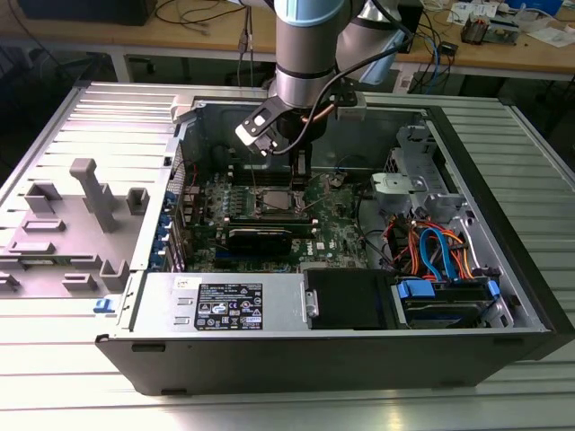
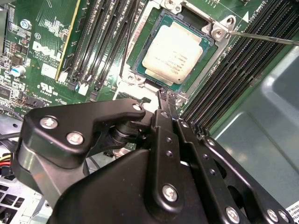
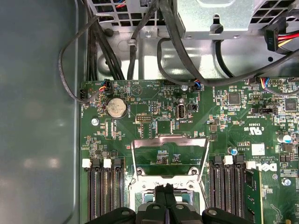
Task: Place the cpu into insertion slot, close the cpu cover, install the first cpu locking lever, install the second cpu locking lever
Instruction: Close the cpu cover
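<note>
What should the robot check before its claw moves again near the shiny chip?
1. cpu lying flat in its socket: ok.
2. cpu cover shut over the chip: not ok, it stands open.
3. locking lever fastened down: not ok, it is swung out free.
4. claw clear of the chip: ok, it is closed, with its tips at the socket's edge.
5. cables away from the socket: ok.

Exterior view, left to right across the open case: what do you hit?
In order: grey side panel → cpu → silver drive bracket → orange and blue cables.
</note>
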You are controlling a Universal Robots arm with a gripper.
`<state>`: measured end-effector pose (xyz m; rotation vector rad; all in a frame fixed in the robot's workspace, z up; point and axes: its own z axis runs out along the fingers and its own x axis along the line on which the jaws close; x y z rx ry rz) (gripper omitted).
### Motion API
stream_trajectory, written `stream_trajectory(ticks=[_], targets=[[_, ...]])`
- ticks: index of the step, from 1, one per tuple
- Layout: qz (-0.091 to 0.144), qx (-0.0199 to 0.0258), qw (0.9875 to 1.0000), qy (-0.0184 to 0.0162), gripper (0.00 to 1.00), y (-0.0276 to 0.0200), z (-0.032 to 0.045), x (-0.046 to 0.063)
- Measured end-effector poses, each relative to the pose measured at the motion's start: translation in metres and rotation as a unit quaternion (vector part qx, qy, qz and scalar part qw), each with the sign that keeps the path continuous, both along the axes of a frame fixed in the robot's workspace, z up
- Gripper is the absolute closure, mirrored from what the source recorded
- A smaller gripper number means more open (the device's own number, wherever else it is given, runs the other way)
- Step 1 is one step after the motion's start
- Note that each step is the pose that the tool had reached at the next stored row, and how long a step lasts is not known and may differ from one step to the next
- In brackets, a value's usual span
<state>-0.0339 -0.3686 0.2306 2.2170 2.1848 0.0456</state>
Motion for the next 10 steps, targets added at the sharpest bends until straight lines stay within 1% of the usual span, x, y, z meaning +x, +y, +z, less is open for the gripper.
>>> stream_trajectory(ticks=[2,5,10], targets=[[0.000,0.0000,1.0000,0.0000,0.89,0.0000,0.0000,0.0004],[0.000,0.0000,1.0000,0.0000,0.89,0.0000,-0.0001,0.0044],[0.000,0.0000,1.0000,0.0000,0.89,0.0001,0.0010,0.0048]])
